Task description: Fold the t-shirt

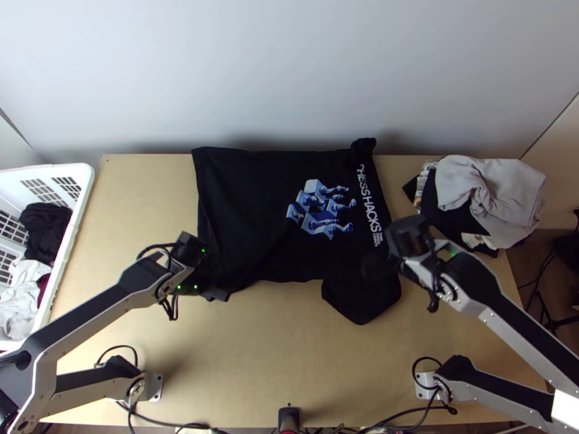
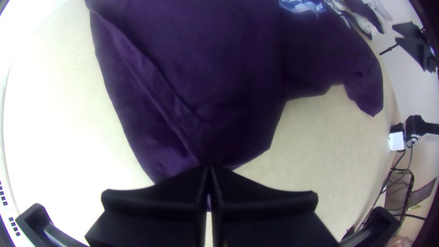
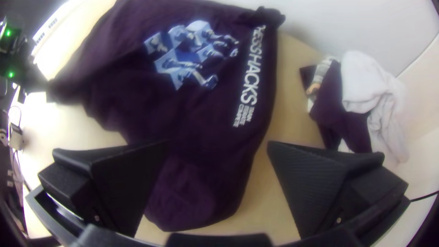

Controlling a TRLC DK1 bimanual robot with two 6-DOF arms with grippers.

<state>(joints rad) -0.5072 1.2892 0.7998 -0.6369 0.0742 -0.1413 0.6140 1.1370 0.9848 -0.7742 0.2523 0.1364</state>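
Light wooden table (image 1: 246, 354), black t-shirt (image 1: 246, 195), apparently a clothes pile (image 1: 506, 195)

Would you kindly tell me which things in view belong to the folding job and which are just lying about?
For the job:
- black printed t-shirt, not folded up
- left gripper, shut on its near-left part
- right gripper, open

Lying about:
- clothes pile, right
- white basket holding clothes, left

T-shirt (image 1: 246, 188) on table (image 1: 253, 354); basket (image 1: 87, 184) left, clothes pile (image 1: 499, 192) right.
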